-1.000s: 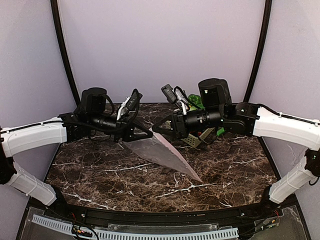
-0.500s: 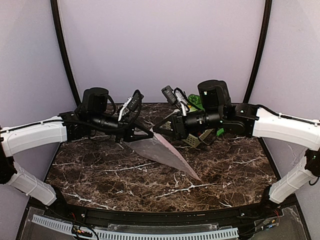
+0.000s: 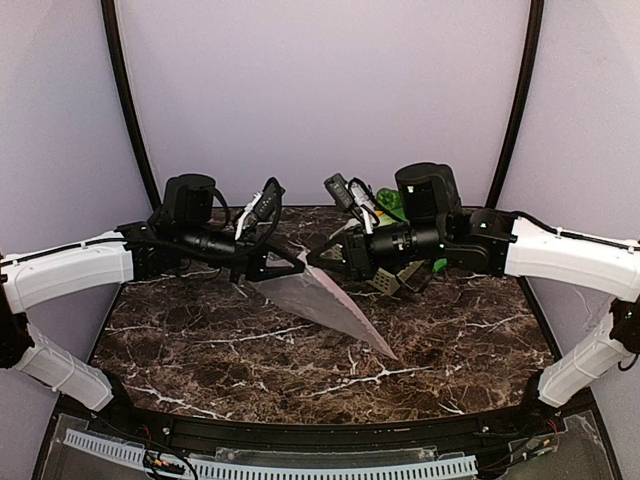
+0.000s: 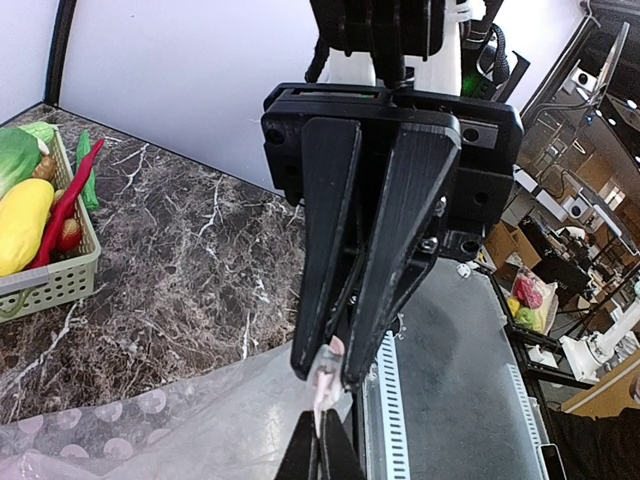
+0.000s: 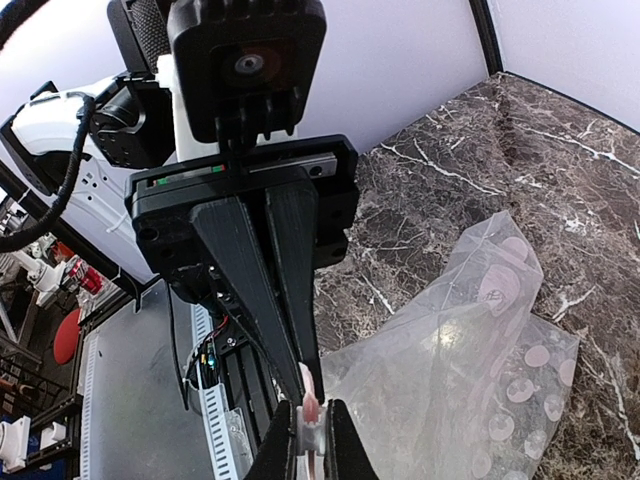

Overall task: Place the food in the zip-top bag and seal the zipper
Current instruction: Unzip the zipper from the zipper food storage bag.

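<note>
The clear dotted zip-top bag (image 3: 335,305) hangs between my two grippers, its low corner down near the marble. My left gripper (image 3: 296,264) and right gripper (image 3: 316,262) meet tip to tip at the bag's top corner. Both are shut on the pink zipper strip (image 4: 327,385). In the left wrist view my left gripper (image 4: 320,428) pinches the strip just below the right gripper (image 4: 326,370). In the right wrist view my right gripper (image 5: 311,428) holds the zipper (image 5: 309,400) under the left gripper (image 5: 307,378). The bag (image 5: 470,370) looks empty. The food (image 4: 25,220) lies in the basket.
The pale green lattice basket (image 4: 60,285) holds yellow corn, a red chili (image 4: 68,200) and green pieces; in the top view it sits behind my right arm (image 3: 395,280). The marble table (image 3: 220,340) has black rails at its near edge.
Both grippers keep their hold on the zipper. The left gripper has hardly moved, and the bag's hanging corner has shifted a little left.
</note>
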